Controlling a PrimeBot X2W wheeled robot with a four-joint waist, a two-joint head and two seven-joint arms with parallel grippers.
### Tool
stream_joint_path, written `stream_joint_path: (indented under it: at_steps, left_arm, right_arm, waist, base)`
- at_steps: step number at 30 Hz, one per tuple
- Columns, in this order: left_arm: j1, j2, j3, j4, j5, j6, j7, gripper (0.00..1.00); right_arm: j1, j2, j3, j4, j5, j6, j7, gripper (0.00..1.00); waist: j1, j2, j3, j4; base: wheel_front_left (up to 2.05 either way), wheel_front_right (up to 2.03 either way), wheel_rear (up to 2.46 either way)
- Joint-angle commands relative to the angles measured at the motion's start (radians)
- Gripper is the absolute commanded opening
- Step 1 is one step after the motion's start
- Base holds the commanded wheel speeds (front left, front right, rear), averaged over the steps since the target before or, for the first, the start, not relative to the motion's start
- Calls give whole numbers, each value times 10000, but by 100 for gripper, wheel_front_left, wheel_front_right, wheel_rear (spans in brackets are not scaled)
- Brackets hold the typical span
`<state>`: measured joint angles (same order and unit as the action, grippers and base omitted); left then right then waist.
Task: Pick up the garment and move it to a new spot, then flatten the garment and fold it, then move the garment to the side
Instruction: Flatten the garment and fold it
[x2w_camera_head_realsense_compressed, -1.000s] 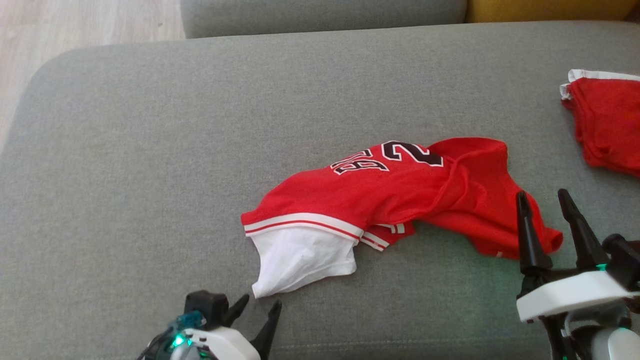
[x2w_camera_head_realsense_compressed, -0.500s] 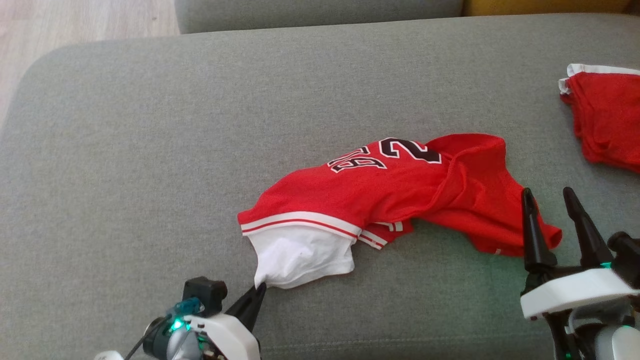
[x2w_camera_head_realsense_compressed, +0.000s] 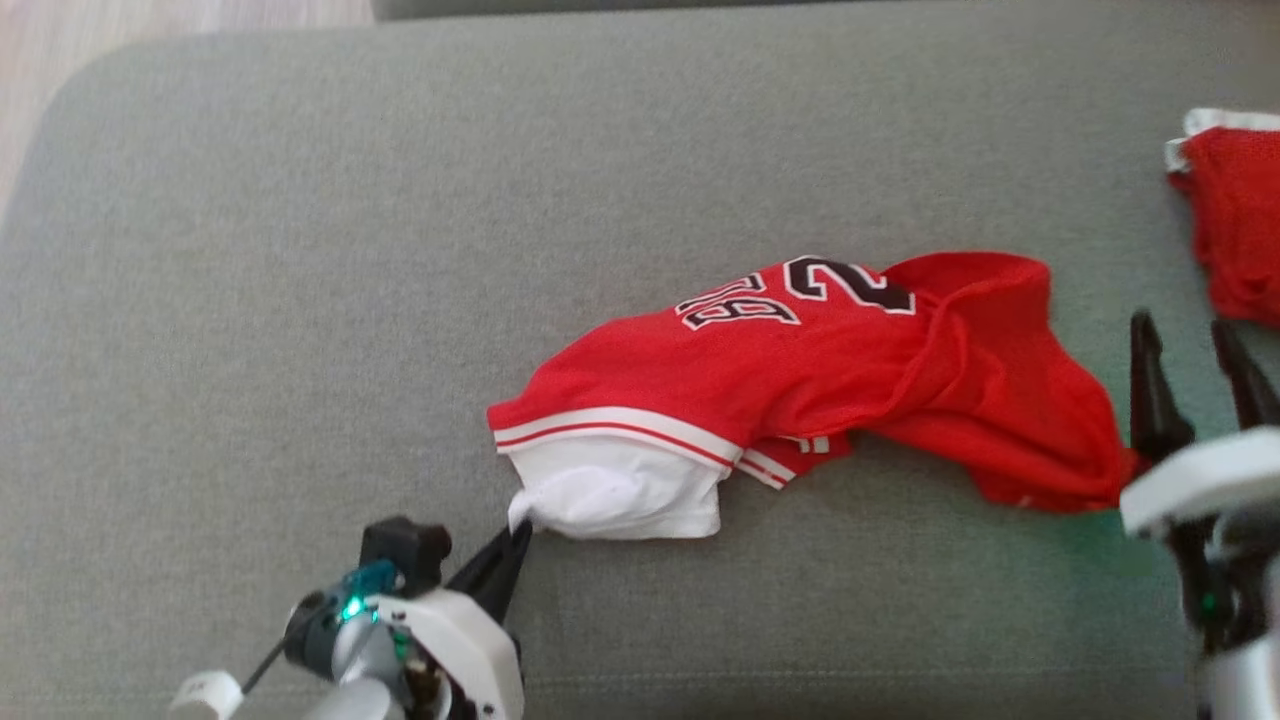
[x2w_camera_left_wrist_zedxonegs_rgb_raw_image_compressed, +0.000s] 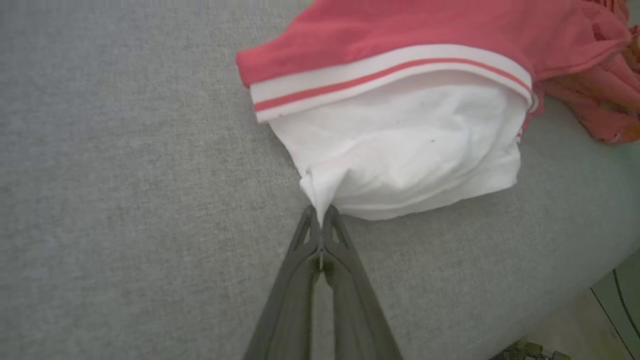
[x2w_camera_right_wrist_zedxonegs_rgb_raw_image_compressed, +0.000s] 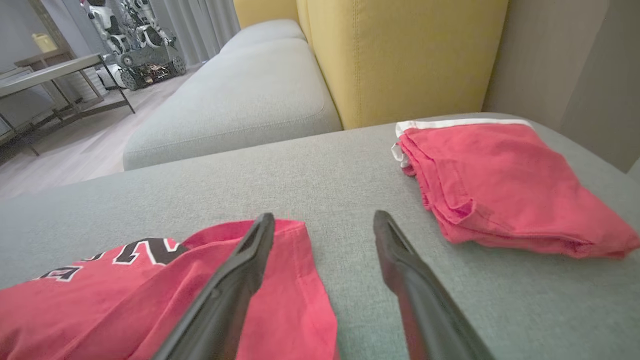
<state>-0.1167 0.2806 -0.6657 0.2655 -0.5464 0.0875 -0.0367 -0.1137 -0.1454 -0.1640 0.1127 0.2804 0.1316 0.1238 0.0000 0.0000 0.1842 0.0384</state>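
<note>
Spreading across the head view, the grey sofa cushion (x2w_camera_head_realsense_compressed: 250, 300) carries everything, with its rounded far-left corner showing pale floor (x2w_camera_head_realsense_compressed: 200, 15) beyond. The garment (x2w_camera_head_realsense_compressed: 800, 380), a red jersey with black numbers and a white lining spilling from its striped hem, lies crumpled right of the cushion's middle. A wide bare stretch of cushion lies to its left and behind it. A second red garment (x2w_camera_head_realsense_compressed: 1235, 230), folded, sits well apart at the right edge.

The right wrist view adds what the head camera misses: a yellow backrest (x2w_camera_right_wrist_zedxonegs_rgb_raw_image_compressed: 400, 55) rising behind the folded piece, and another grey seat (x2w_camera_right_wrist_zedxonegs_rgb_raw_image_compressed: 235, 100) beyond the cushion's far edge. The left wrist view alone shows the near edge of the cushion curving away at lower right, close behind the grip.

The left claw (x2w_camera_head_realsense_compressed: 515, 540) is pressed together, pinching the near-left corner of the white lining, which is drawn into a small peak between the tips. The right claw (x2w_camera_head_realsense_compressed: 1190, 345) stands spread and holds nothing, its left finger (x2w_camera_right_wrist_zedxonegs_rgb_raw_image_compressed: 240, 280) over the garment's red right end, the other over bare cushion.
</note>
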Motion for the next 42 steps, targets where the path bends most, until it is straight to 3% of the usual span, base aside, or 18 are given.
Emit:
stream_joint_path:
  at_steps: [1,10,17,18,19,20,21,22,31,42]
  left_arm:
    - [-526,105,348,-281,142,-7,-135,0]
    - [-1150,-93,211,-187,308,-147,-368,0]
    - [-1351,-188,186,-31,319,-190,-560,0]
    - [-1373,-196,190,-7,317,-188,-593,0]
    - [-1391,-199,197,19,312,-187,-623,0]
    - [-1407,-199,210,47,302,-184,-651,0]
    - [-1424,-197,220,73,293,-184,-676,0]
    - [-1439,-193,230,95,285,-182,-697,0]
    - [-1598,-94,371,97,354,-25,-1049,0]
    - [-1692,536,1347,-1492,535,772,-1788,0]
  right_arm:
    - [-691,-318,272,19,97,-9,111,100]
    - [-2868,-1013,1314,2954,506,-9,902,100]
    - [-3502,-1242,1763,4328,630,-9,1306,100]
    - [-3571,-1270,1825,4445,667,-9,1299,94]
    - [-3618,-1294,1886,4554,701,-9,1282,73]
    - [-3651,-1313,1949,4661,748,-9,1287,42]
    - [-3688,-1341,2001,4745,797,-9,1250,33]
    - [-3725,-1378,2054,4830,849,-9,1206,0]
    - [-3803,-1548,2302,4852,1322,-9,312,0]
    - [-2696,-1507,1968,2039,1544,-9,-823,0]
  waist:
    - [0,0,269,166]
    - [0,0,957,541]
    - [0,0,1138,631]
    - [0,0,1158,629]
    - [0,0,1169,621]
    - [0,0,1176,609]
    - [0,0,1183,599]
    - [0,0,1189,590]
    - [0,0,1006,501]
    - [0,0,188,173]
  base:
    - [0,0,0]
    - [0,0,0]
    - [0,0,0]
    - [0,0,0]
    - [0,0,0]
    - [0,0,0]
    - [0,0,0]
    - [0,0,0]
    - [0,0,0]
    - [0,0,0]
